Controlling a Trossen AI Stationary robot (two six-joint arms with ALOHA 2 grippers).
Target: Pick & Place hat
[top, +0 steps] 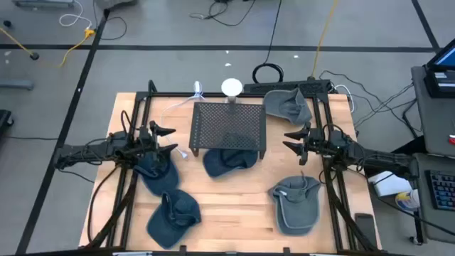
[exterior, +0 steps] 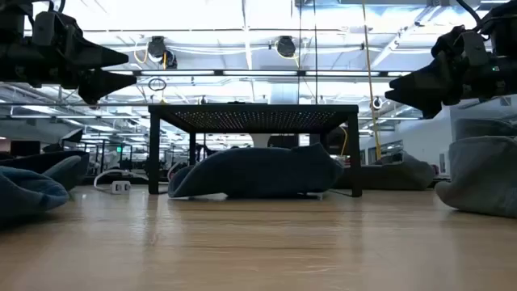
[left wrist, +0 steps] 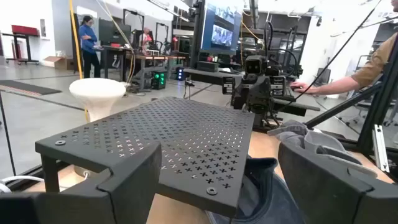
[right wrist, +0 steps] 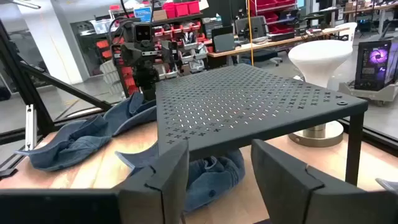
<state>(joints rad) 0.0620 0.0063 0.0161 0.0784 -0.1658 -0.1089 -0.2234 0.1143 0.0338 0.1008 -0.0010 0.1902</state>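
Several hats lie on the wooden table (top: 234,206). A dark blue hat (top: 229,161) lies half under the black perforated shelf (top: 229,128). Another blue hat (top: 158,173) lies below my left gripper (top: 168,139). A third blue hat (top: 173,217) lies at the near left. A grey hat (top: 296,204) lies at the near right, and another grey hat (top: 287,105) at the far right. My left gripper is open and empty, raised left of the shelf. My right gripper (top: 293,139) is open and empty, raised right of the shelf.
A white mushroom-shaped stand (top: 232,89) is behind the shelf at the table's far edge. Black frame rails (top: 131,135) run along both sides of the table. A person's arm (left wrist: 373,62) shows beyond the table's right side.
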